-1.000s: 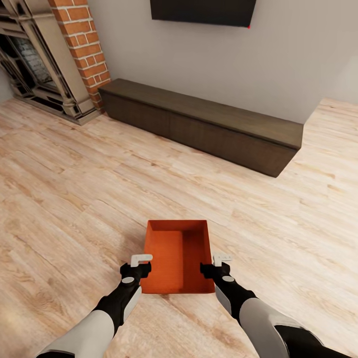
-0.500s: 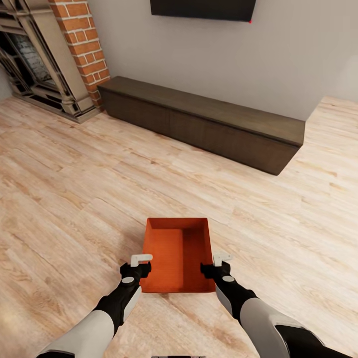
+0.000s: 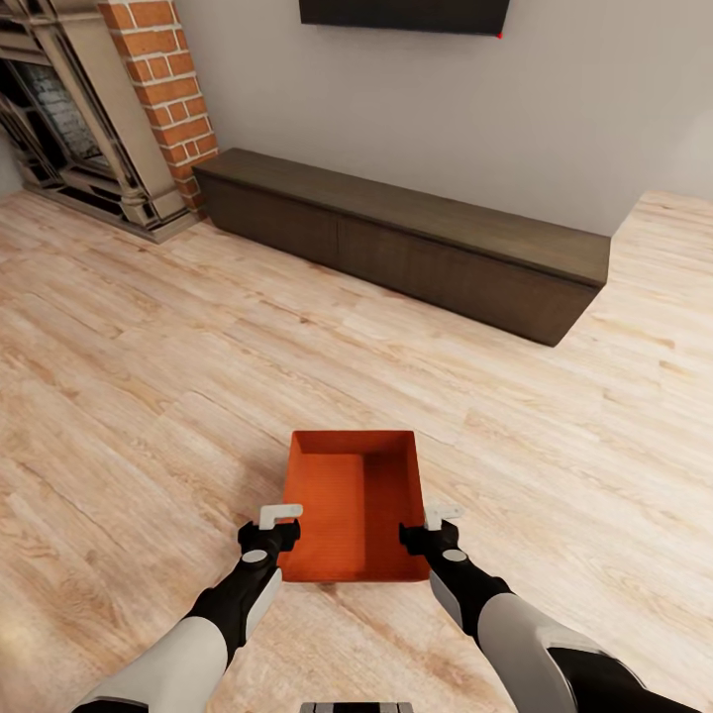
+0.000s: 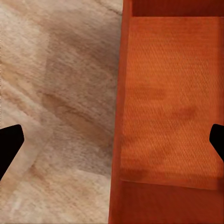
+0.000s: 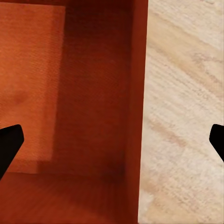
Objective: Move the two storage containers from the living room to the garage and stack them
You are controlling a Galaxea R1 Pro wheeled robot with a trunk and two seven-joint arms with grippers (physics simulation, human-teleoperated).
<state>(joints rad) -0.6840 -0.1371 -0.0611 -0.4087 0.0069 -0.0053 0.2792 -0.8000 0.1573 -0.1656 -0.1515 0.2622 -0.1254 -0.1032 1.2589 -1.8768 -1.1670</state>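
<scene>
Light wood planks (image 3: 149,396) run across the living room. At the far left stands a red-brick fireplace (image 3: 149,109), then a long dark low cabinet (image 3: 416,253) along the white wall, with a black TV (image 3: 404,15) mounted above it. Down in front of the robot, the left gripper (image 3: 280,520) stands with its fingers spread apart, astride the left wall of an orange-red storage container (image 3: 355,500) that sits between both arms above the planks. Its right wall lies between the parted fingers of the right gripper (image 3: 436,522).
</scene>
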